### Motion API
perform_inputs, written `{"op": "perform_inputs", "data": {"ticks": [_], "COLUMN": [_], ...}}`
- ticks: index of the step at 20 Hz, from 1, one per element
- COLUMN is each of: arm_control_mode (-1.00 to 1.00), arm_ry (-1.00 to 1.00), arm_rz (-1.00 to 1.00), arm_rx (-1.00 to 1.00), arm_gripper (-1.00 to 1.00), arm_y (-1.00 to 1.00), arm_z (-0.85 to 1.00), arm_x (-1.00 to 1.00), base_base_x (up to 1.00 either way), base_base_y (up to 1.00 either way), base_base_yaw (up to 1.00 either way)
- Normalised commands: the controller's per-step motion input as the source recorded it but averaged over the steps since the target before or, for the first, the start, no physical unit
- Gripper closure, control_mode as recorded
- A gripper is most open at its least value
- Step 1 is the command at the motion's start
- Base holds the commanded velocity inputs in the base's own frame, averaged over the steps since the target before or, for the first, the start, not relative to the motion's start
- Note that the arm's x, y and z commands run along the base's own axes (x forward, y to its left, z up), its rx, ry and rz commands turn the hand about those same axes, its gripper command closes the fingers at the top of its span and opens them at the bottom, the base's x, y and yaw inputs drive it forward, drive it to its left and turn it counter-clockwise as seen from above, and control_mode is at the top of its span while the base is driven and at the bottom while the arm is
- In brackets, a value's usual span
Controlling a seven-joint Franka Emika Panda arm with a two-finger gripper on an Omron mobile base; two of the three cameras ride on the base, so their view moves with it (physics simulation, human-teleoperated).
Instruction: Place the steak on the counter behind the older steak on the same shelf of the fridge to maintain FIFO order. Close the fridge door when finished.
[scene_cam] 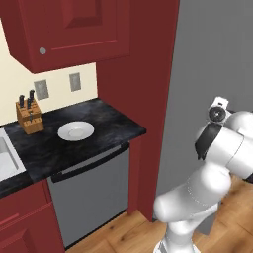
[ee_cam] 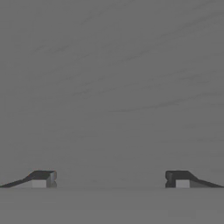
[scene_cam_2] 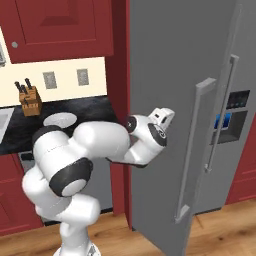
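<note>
My gripper is open, its two dark fingertips wide apart with nothing between them, and it faces plain grey steel at close range. In the right base view the gripper sits against the outer face of the fridge door, left of its long bar handle. That door stands slightly ajar, angled out from the fridge. From the left base the door is a flat grey wall beyond the arm. The black counter bears no steak, which is out of view.
An empty white plate and a wooden knife block stand on the counter, with the sink at its left end. A dishwasher front lies under the counter. The dispenser door is to the right.
</note>
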Motion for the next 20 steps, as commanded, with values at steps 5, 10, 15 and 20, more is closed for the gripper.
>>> {"op": "perform_inputs", "data": {"ticks": [5,10,15,20], "arm_control_mode": [-1.00,-1.00,-1.00,-1.00], "arm_ry": [-0.03,-0.02,-0.03,0.00], "arm_rz": [0.30,0.33,0.36,0.37], "arm_rx": [0.15,0.15,0.16,0.16], "arm_gripper": [-1.00,-1.00,-1.00,-1.00], "arm_y": [-0.24,-0.30,-0.20,-0.07], "arm_z": [0.00,0.00,0.03,0.05], "arm_x": [0.89,0.94,0.97,0.99], "base_base_x": [0.00,0.00,0.00,0.00], "base_base_y": [0.00,0.00,0.00,0.00], "base_base_yaw": [0.00,0.00,0.00,0.00]}}
